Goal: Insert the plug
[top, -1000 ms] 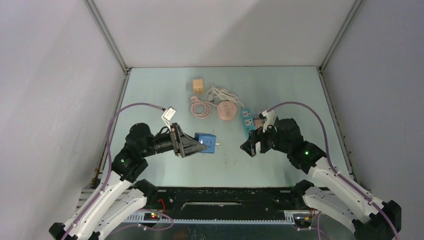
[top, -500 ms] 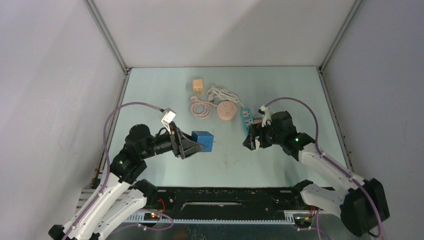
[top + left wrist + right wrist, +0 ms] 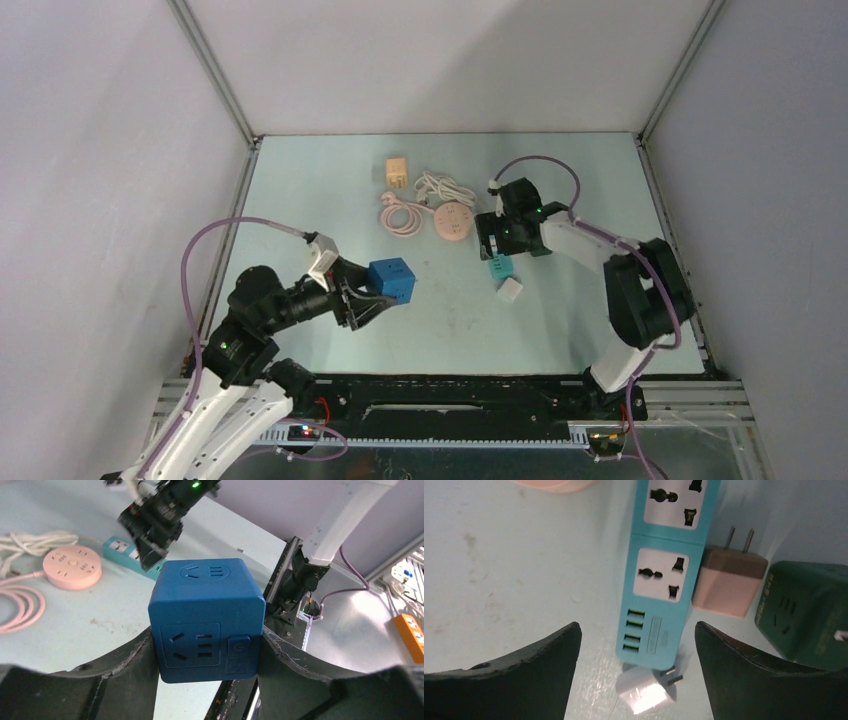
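Note:
My left gripper [image 3: 378, 293] is shut on a blue cube socket [image 3: 392, 279] and holds it above the table's left middle. In the left wrist view the cube [image 3: 207, 622] sits between both fingers [image 3: 125, 670], with a socket face toward the camera. My right gripper [image 3: 497, 238] is open and empty, hovering over a teal power strip [image 3: 500, 268]. In the right wrist view the strip [image 3: 664, 575] lies between the spread jaws of the gripper [image 3: 638, 628]. A small white plug [image 3: 644, 692] lies at its near end, prongs pointing right; it also shows in the top view [image 3: 510, 290].
A pink plug adapter [image 3: 729, 582] and a dark green cube socket [image 3: 806, 610] lie right of the strip. A round pink socket [image 3: 453, 221] with pink cable [image 3: 400, 215], a white cable [image 3: 445, 188] and an orange adapter [image 3: 398, 172] lie at the back.
My right arm swung toward the back and now hovers over the teal strip; the white plug shows on the table. My left gripper drew back slightly left with the blue cube.

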`<state>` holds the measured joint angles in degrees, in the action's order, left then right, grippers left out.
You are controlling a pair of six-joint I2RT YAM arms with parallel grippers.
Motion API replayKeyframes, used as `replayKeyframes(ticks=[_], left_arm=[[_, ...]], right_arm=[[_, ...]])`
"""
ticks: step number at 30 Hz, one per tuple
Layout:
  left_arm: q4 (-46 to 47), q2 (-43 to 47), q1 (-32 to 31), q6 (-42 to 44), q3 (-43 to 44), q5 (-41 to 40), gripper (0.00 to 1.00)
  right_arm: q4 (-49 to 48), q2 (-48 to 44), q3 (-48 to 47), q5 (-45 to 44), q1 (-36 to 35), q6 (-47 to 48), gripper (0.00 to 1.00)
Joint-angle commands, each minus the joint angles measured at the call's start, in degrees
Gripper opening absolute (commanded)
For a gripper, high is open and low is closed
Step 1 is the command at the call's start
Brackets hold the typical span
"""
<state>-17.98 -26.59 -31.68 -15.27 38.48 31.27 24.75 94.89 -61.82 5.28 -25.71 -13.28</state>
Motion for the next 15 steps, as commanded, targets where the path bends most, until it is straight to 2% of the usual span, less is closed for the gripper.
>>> replayKeyframes(ticks=[1,5,8,11,15], left_arm=[[5.6,1.9,0.3,4.0,1.9,5.9,0.0],[10.0,2.5,0.3,2.9,1.3,14.6,0.0],[11.8,2.1,0.3,3.0,1.2,18.0,0.0],[10.2,1.2,0.3,6.6,1.7,17.3,0.0],[6.2,-0.7,0.3,13.8,2.8,12.8,0.0]], right_arm=[[4.2,6.9,-4.9,-5.1,-1.3,1.3,0.86],[3.5,9.4,-5.4,-4.5,-1.4,1.3,0.81],[3.1,10.3,-5.3,-3.6,-1.5,1.5,0.74],[3.9,10.7,-5.3,-4.2,-1.7,1.6,0.7],[3.9,9.4,-4.8,-4.6,-1.8,2.1,0.72]])
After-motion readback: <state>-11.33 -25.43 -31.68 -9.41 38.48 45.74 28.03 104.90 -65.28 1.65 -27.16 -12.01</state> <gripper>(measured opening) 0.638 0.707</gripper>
